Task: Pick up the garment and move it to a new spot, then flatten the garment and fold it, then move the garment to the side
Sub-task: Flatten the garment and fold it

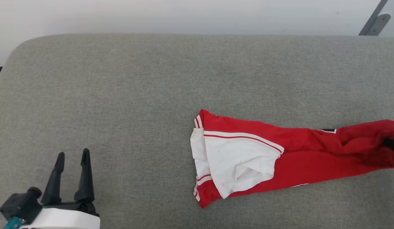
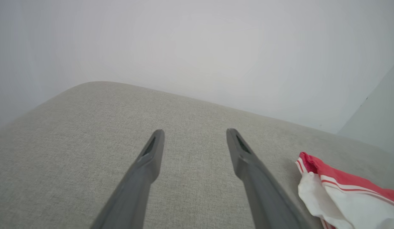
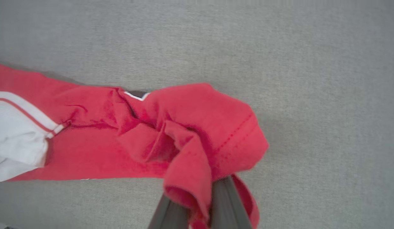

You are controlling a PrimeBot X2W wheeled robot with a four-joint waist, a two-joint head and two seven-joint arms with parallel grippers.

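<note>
Garment lies long axis L-R on the R half of the grey padded surface, R hand clamped on its bunched red end at far R, L hand wide & empty, well apart, nearer the white-sleeve end.

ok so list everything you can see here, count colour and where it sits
jersey shirt: one, red with a white sleeve and red-white striped trim, bunched lengthways on the cushion's right half
upholstered cushion: one, grey, beneath the shirt
wall: one, white, behind the cushion
metal bracket: one, grey, top right corner by the wall
left tool: one, dark, open, lower left over bare cushion, apart from the shirt
right tool: one, dark, shut on the shirt's red end, far right
</note>
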